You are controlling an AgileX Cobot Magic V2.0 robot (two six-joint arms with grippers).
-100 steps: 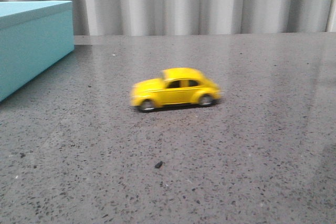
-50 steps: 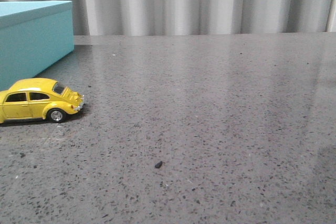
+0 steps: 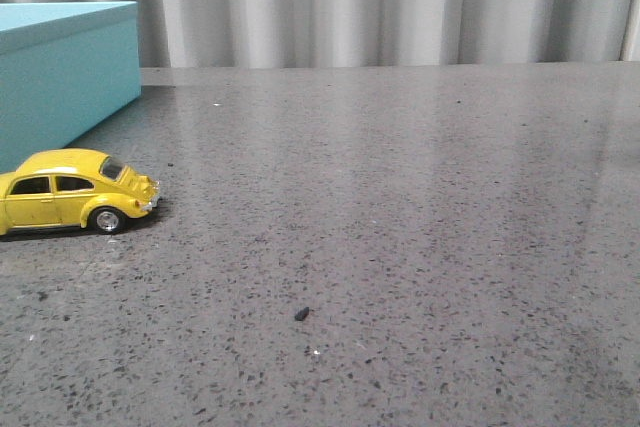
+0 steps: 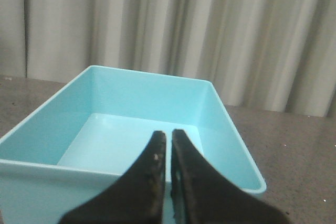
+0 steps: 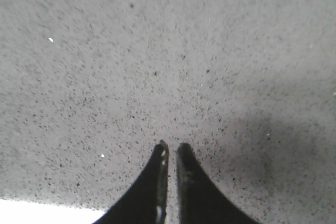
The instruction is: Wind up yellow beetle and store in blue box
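Front view: yellow beetle (image 3: 68, 191) just beside blue box (image 3: 62, 82)
Handling: likely light, glossy, free-rolling; grip the flanks
Jaws: left gripper (image 4: 168, 139), right gripper (image 5: 170, 148) both closed, empty

A dark grey speckled stone tabletop (image 3: 400, 207) fills the scene. A small black crumb (image 3: 301, 314) lies on it near the front, left of centre. Pale grey pleated curtains (image 3: 380, 2) hang along the far edge.

A dark grey speckled stone-look table (image 3: 420, 247) fills the view, soft light glinting off its surface. Behind it hangs a pleated pale grey curtain (image 3: 400, 2), its folds shaded, spanning the whole backdrop.
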